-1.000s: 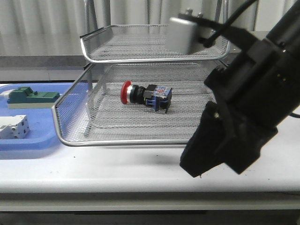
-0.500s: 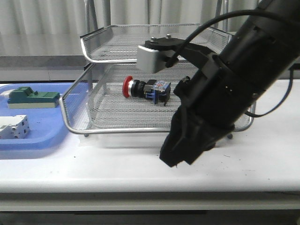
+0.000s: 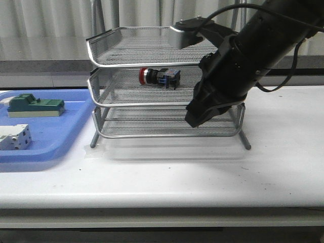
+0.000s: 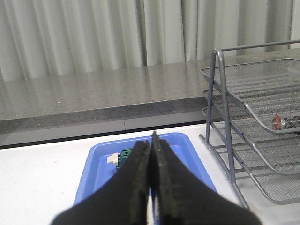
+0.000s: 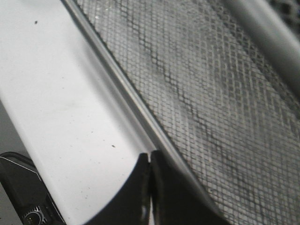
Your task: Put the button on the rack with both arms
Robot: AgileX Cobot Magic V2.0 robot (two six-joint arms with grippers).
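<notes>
Lying on its side in the rack's (image 3: 109,98) middle tier: button (image 3: 160,77), up-left of right gripper (image 3: 197,117) (fingers pressed together, empty). Red head leftward, black body, blue rear block

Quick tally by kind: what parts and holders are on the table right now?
Push-button switch: 1, the button, on the middle tier
Green block part: 1, in the tray
White terminal part: 1, in the tray
Wire rack: 1
Blue tray: 1
Total: 5
</notes>
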